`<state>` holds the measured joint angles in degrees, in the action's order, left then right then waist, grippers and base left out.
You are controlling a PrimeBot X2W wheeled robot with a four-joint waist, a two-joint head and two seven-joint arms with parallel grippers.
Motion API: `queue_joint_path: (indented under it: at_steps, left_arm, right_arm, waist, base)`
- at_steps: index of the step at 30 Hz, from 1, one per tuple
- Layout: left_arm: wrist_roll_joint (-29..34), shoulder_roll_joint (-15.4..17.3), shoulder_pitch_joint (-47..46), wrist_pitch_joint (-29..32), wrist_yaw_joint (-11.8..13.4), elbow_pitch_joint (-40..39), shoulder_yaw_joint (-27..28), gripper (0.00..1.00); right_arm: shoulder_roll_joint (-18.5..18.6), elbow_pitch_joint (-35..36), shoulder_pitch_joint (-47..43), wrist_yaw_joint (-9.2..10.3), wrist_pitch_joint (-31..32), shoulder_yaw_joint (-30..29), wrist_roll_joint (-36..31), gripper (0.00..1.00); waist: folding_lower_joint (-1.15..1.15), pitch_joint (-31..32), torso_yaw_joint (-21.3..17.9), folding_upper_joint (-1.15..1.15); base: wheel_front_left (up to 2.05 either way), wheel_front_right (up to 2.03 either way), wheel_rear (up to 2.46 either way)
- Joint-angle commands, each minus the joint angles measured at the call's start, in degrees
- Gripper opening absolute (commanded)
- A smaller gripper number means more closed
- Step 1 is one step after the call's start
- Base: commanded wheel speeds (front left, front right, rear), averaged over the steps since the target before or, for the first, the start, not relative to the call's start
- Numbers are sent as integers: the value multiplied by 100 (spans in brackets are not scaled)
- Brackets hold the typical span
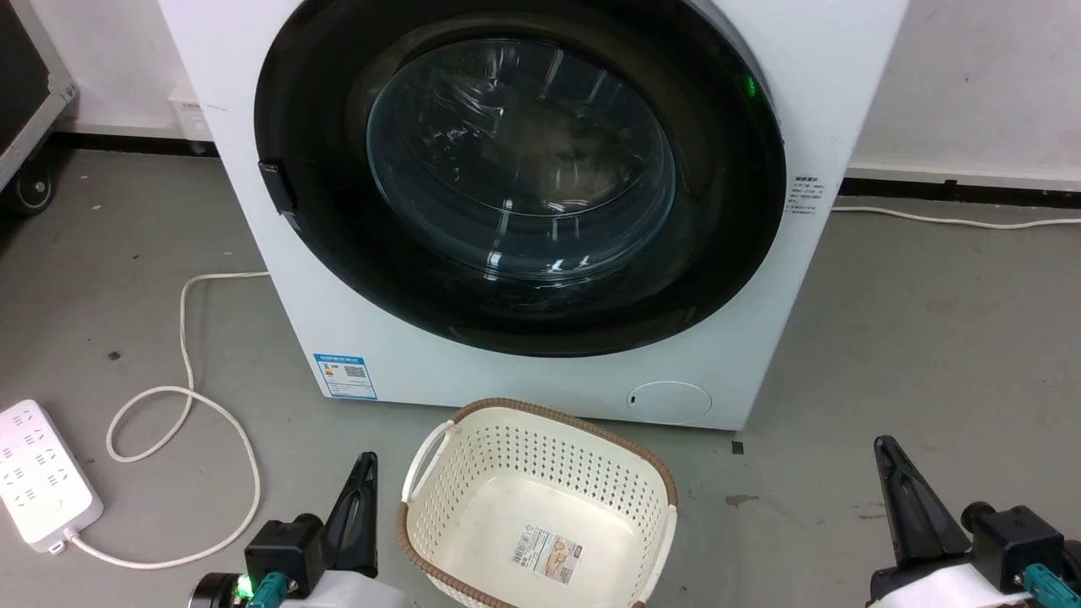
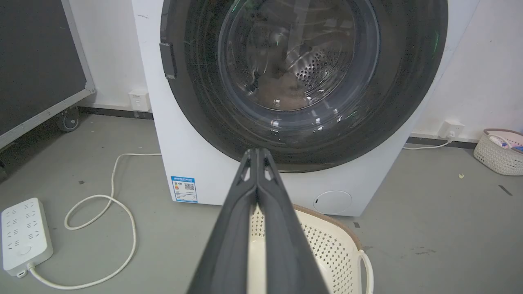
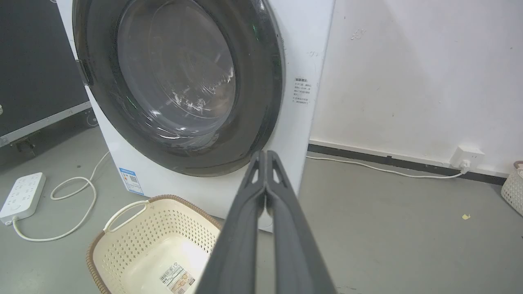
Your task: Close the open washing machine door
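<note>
Now the washing machine door [image 1: 519, 160] lies flat against the white machine body [image 1: 473, 376], in the upper middle of the head view. The left gripper [image 1: 365, 463] hangs low with its two fingers pressed together on nothing; the door is up at its one o'clock, well apart. The right gripper [image 1: 881, 443], fingers also together and empty, has the door at its eleven o'clock. A cream basket [image 1: 524, 460] stands between them, at the door's six o'clock.

Grey floor [image 1: 929, 338] meets a scuffed white wall [image 3: 408, 73] along a dark skirting strip [image 1: 1013, 191]. A white power strip [image 1: 42, 477] lies at left, its cable [image 1: 182, 329] looped. A dark panel [image 2: 36, 61] on castors, perhaps a flight case, stands beyond.
</note>
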<state>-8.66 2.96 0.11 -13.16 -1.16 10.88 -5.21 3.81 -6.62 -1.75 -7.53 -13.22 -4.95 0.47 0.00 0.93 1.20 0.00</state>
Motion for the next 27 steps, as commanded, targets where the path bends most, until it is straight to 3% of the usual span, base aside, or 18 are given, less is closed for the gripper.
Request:
queue_joint_path:
  at_steps: [1, 27]
  left_arm:
    - [53, 1, -1, 21, 12, -38, 15, 0]
    - [244, -1, -3, 325, 37, -285, 134, 0]
  right_arm:
    - [-11, 56, 19, 0, 20, 20, -5, 0]
    - [-30, 199, 56, 1, 326, 131, -15, 0]
  waist:
    - [0, -1, -1, 0]
    - [0, -23, -29, 0]
  base:
    - [0, 0, 0]
    - [0, 0, 0]
